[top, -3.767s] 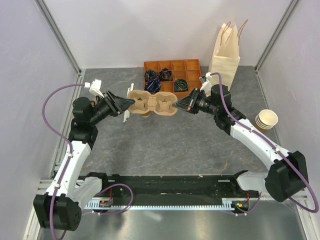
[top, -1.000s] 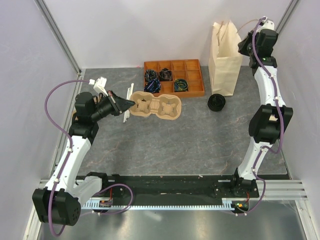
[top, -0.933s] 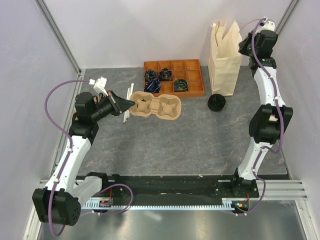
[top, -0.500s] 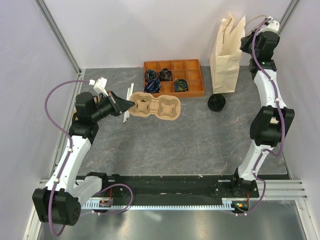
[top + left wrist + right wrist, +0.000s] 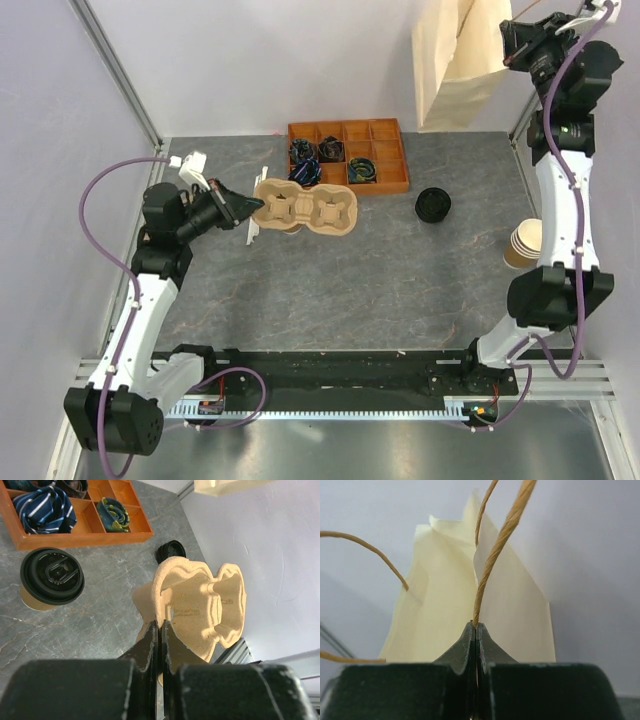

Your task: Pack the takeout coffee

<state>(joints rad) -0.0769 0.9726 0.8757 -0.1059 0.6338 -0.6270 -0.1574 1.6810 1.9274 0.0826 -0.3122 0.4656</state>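
Right gripper [image 5: 475,626] pinches 1 twine handle [image 5: 509,530], paper bag [image 5: 440,610] hanging from it — lower it upright, mouth open. Left gripper [image 5: 160,625] clamps the cup carrier [image 5: 200,600]; takeout coffee [image 5: 52,580] stands beneath it.

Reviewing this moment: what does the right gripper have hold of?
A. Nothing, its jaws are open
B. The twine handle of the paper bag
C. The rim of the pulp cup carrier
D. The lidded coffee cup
B: in the right wrist view the right gripper is shut on the twine handle, and the overhead view shows the paper bag hanging clear of the table.
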